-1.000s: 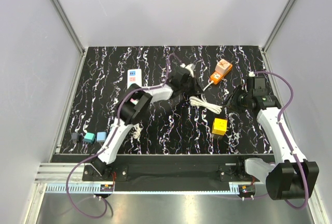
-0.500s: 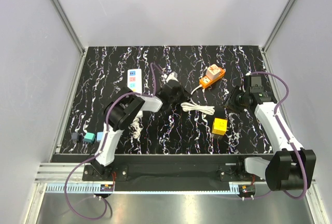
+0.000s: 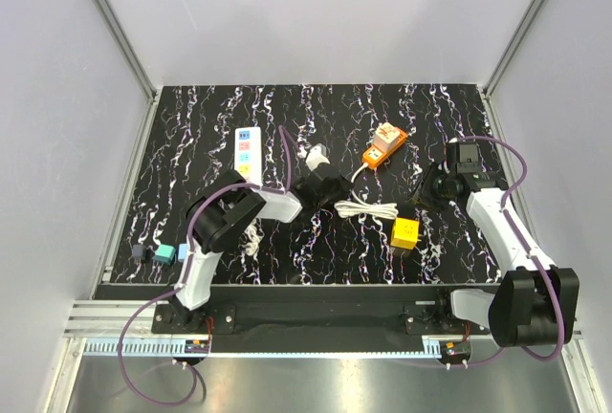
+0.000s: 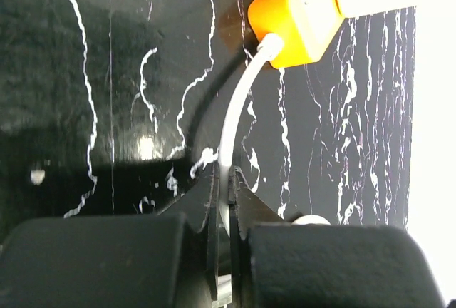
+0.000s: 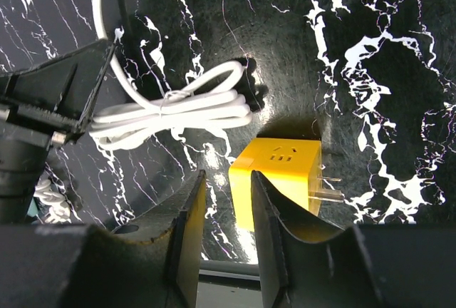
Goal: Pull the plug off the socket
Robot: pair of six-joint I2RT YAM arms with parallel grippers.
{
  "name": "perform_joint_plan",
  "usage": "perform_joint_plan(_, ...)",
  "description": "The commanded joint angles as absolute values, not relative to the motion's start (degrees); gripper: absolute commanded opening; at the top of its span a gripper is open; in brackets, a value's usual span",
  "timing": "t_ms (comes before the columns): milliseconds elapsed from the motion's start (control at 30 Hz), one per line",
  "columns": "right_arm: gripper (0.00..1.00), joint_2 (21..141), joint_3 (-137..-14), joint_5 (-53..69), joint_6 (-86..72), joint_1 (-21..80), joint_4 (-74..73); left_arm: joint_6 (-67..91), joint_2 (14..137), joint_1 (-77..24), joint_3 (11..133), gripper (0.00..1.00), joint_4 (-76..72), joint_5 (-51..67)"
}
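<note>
We log: left pincer clamped on white cable of orange adapter | right pincer part-open, empty, over yellow cube | socket is the orange adapter, plug still on it.

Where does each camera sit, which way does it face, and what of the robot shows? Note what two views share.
Top external: above and behind the bases, looking down at the black marbled table; both arms show.
Left wrist: on the left arm, looking along the left tool, shut on the white cable from the orange adapter.
Right wrist: on the right arm, looking down past the open right tool at the yellow cube adapter.
Shared: the yellow cube adapter, in top and right wrist.
</note>
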State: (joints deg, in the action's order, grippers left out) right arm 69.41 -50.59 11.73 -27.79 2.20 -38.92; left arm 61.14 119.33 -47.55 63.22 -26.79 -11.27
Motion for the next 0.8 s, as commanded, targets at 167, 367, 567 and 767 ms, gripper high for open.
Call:
perform_joint_plan(167, 0.39, 68.03, -50.1, 11.78, -26.1, 2.11, -37.44, 60.56, 114.88, -48.87, 61.61, 0.0, -30.15, -17.84)
perform_joint_plan(367, 0.41, 69.52, -50.89, 12.3, -25.66, 2.11, -37.53, 57.84, 111.89, -48.78, 61.96, 0.0, -26.64, -21.27)
perform_joint_plan(567, 0.42, 70.49, -51.86, 11.95, -24.96, 2.11, -37.44, 53.79, 109.43, -48.78, 61.44, 0.59, -27.24, -22.59)
perform_joint_plan(767, 0.43, 71.28, -51.59, 12.3, -24.17, 2.11, -37.53, 43.35, 109.86, -47.9, 68.52, 0.86, -24.62, -17.24)
